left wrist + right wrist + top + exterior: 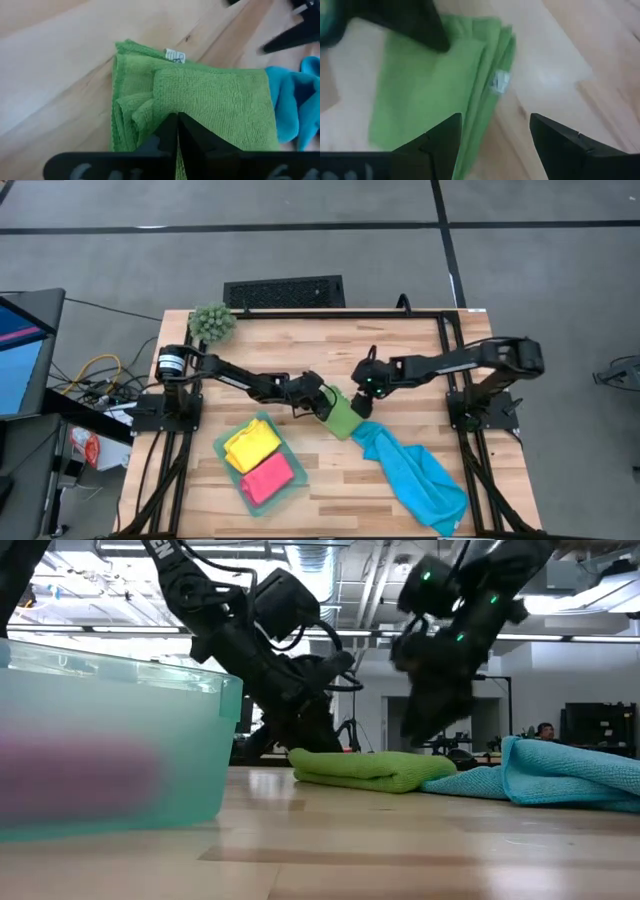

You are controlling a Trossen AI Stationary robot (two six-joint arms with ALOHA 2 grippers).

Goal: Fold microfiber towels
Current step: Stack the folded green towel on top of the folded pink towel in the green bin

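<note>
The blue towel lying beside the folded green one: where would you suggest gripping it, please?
Probably at the far corner of the blue towel, near the table's front right edge, coming straight down from above. It lies crumpled but spread flat there, clear of the green towel and both grippers.

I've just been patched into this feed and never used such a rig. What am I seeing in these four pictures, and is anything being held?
Two dark robot arms work at a wooden table. One picture looks straight down, one looks level across the tabletop, and two come from cameras on the arms' wrists. The left gripper is shut, holding nothing, its fingertips on top of the folded green towel. The right gripper is open just above that towel's other side, holding nothing. A blue towel lies crumpled and unfolded beside the green one. A pale teal tray already holds a folded yellow towel and pink towel. A spiky green plant ball sits at a far corner.
</note>
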